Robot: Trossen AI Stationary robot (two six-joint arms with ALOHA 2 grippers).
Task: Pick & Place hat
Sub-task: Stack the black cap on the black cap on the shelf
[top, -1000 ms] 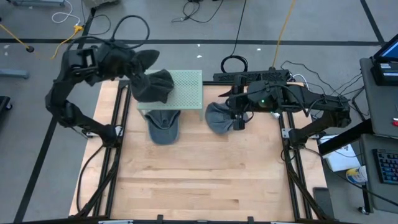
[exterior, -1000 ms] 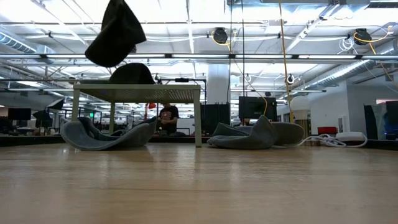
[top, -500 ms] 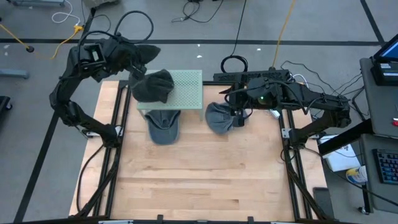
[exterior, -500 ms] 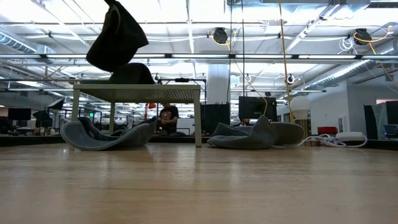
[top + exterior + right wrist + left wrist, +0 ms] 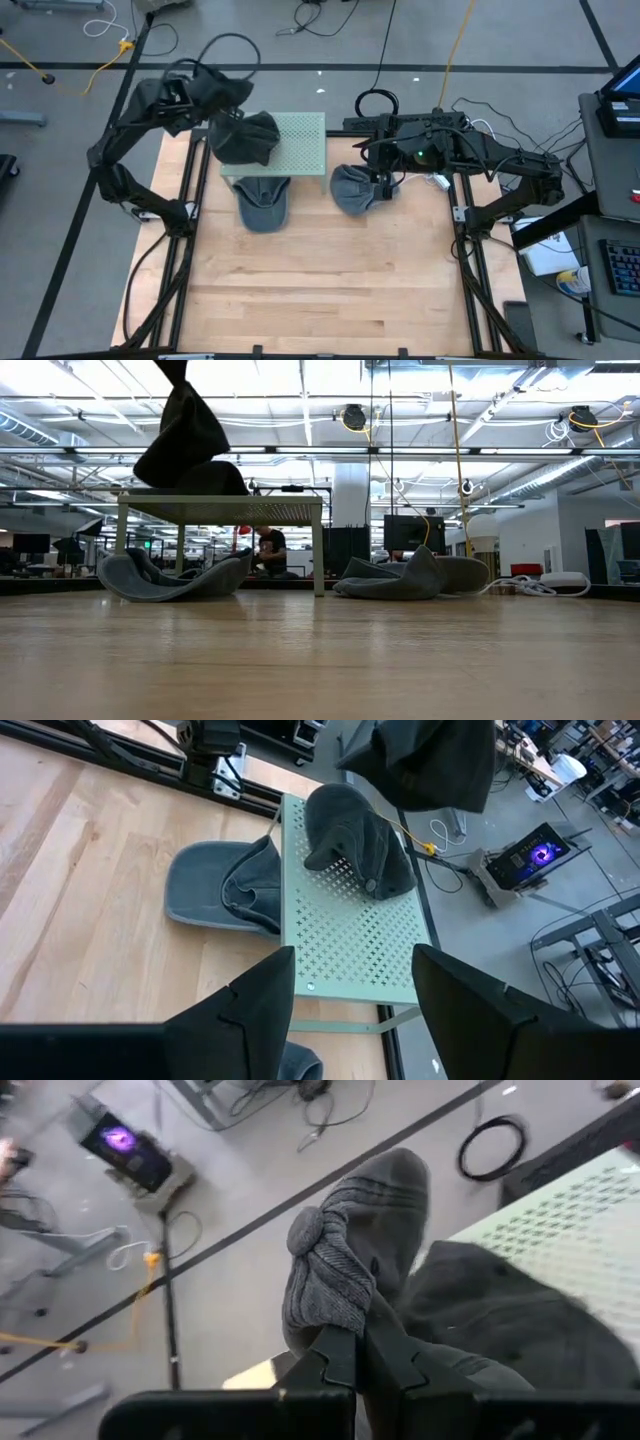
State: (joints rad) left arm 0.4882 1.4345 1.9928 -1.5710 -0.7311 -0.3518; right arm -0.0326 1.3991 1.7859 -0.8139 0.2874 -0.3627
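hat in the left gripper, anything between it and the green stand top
One thing: a dark hat already lies on the green stand at its left end, directly beneath the hanging hat that the left gripper holds. The rest of the perforated top looks bare.

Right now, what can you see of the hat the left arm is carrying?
The dark hat is a soft charcoal knit, ribbed with a small knob at its crown. It hangs limp and folded from the left gripper, whose fingers are shut on its fabric. It is off the table, over the far left corner of the green perforated stand, just above another dark hat lying there; whether they touch is unclear.
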